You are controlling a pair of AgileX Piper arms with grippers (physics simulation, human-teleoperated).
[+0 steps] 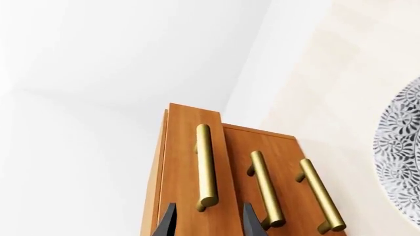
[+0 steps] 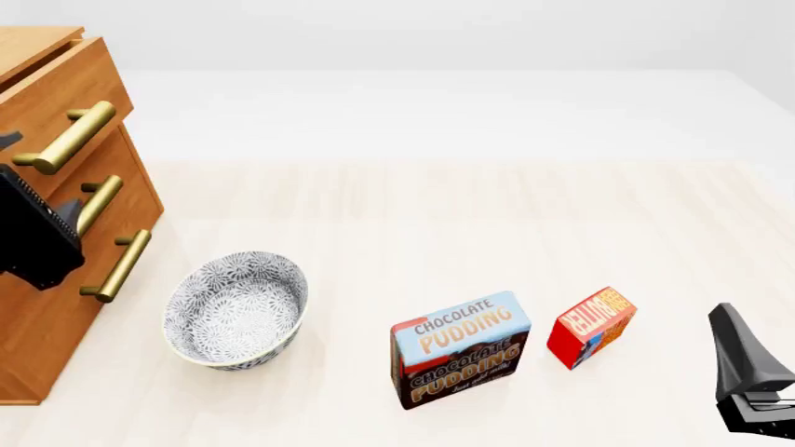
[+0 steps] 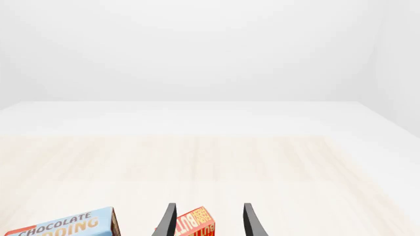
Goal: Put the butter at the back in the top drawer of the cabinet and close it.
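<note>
The brown cabinet (image 2: 37, 317) stands at the table's left edge. Its top drawer (image 1: 180, 162) sticks out a little past the two lower fronts. My left gripper (image 1: 208, 222) is open, one finger on each side of the near end of the top drawer's brass handle (image 1: 205, 167), without pinching it. In the front view the left gripper (image 2: 37, 175) sits right at that handle (image 2: 69, 138). The butter (image 2: 593, 326), a small red box, lies at the front right. My right gripper (image 3: 208, 222) is open beside the butter (image 3: 195, 225), apart from it, and in the front view the right gripper (image 2: 735, 346) is to the butter's right.
A patterned bowl (image 2: 236, 309) sits just right of the cabinet, close below the lower handles. A Chocolate Pudding box (image 2: 460, 349) stands upright between the bowl and the butter. Pale wooden tabletop (image 2: 435, 214) stretches behind them.
</note>
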